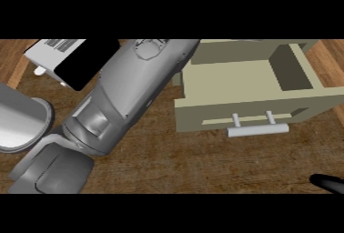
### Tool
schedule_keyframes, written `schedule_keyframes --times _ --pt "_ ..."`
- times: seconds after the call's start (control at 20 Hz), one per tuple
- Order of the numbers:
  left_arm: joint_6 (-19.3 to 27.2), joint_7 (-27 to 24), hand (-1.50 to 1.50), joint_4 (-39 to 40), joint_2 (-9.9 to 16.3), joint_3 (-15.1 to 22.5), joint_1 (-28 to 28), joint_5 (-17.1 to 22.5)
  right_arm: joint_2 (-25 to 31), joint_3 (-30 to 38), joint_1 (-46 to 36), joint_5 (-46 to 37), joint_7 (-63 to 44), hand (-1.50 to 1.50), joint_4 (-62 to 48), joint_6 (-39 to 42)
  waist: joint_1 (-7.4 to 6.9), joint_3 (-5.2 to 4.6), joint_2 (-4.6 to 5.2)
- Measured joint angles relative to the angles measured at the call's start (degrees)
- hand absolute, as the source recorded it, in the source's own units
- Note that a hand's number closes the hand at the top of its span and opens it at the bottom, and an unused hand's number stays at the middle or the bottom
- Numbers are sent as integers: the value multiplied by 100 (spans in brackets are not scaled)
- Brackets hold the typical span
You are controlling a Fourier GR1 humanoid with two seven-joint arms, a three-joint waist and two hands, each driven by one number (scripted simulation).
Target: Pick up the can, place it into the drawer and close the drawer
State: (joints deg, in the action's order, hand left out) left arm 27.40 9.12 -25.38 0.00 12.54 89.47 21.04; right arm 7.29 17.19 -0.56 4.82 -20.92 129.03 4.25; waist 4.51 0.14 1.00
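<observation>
Can is the one thing I cannot find here: no can shows on the tabletop or inside the drawer, so either it lies hidden under the arm or it sits outside the view, and I cannot tell which. The drawer stands pulled open at the right, its beige tray bare where it shows, its front panel facing near with a pale bar handle sticking out toward the robot, which suits both dropping something in from above and pushing it shut afterwards. A grey forearm runs diagonally from the near left up to the far middle, its end passing out of sight by the drawer's far left corner; its hand does not show, so whether fingers are spread, pressed together or pinching the can is beyond telling. Judging by that reach, the arm may be working at or above the drawer's far edge. Only a black tip of the right hand peeks in at the near right, well apart from the handle. A grey-and-black appliance sits far left, a metal cylinder nearer.
</observation>
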Motion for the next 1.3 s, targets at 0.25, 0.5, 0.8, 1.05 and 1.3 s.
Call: schedule_keyframes --times 0.25,0.5,0.8,1.05,1.3 --pt "305 -244 -150 389 0 171 106 194 47 -18 -109 -18 58 -150 -119 26 90 4 34" --pt "655 -344 -150 563 0 371 204 392 83 -119 -216 -85 -36 -150 -126 21 115 4 32" --pt "935 -537 -150 685 0 496 218 632 260 -226 -245 -397 217 -150 -121 163 194 8 60" --pt "1028 -581 -150 691 0 509 293 882 571 -395 -518 -892 462 -150 -254 297 157 4 69" --pt "993 -756 -150 679 0 413 312 1137 920 -710 -892 -1685 669 -150 -599 366 59 0 87"
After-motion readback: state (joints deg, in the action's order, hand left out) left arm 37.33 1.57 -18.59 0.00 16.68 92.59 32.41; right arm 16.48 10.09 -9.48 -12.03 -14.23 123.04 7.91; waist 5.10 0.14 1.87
